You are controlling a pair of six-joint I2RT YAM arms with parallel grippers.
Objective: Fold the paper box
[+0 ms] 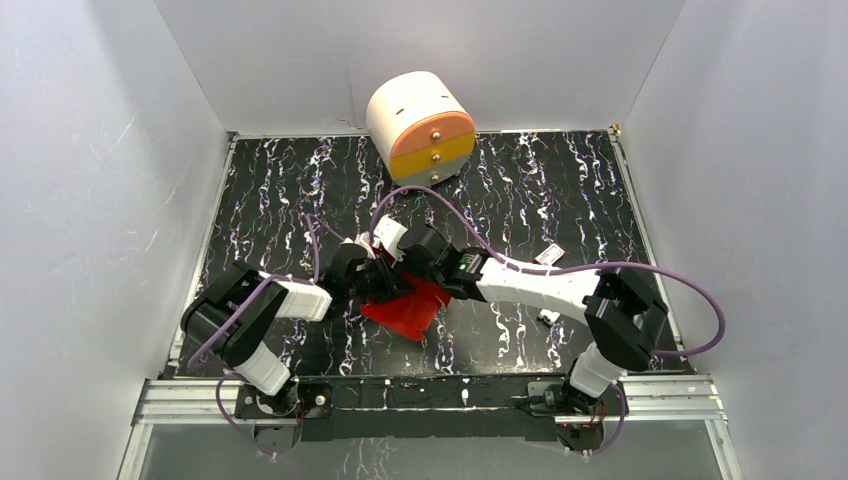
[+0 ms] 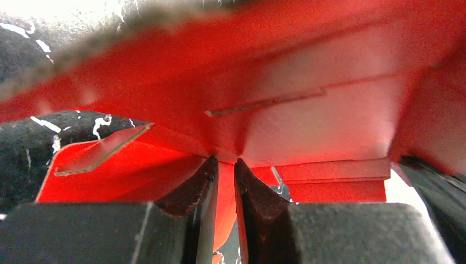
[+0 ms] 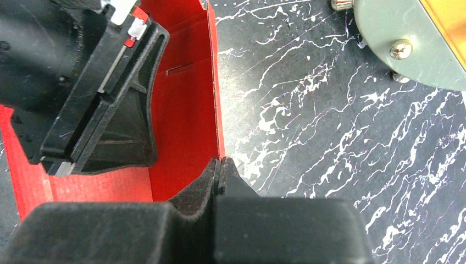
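Now, right tool is clamped tight on the box wall's edge. Left tool is nearly closed, red card in its gap, likely pinching a panel. Box sits between them, mid-front on the table, wall running straight away from right tool.

Bright and even from above in the overhead view — faint, soft shadows. Blurred at the left wrist across the bright red thin-card box, blown out to white at lower right. Sharp at the right wrist — glints on the round silver metal knob.
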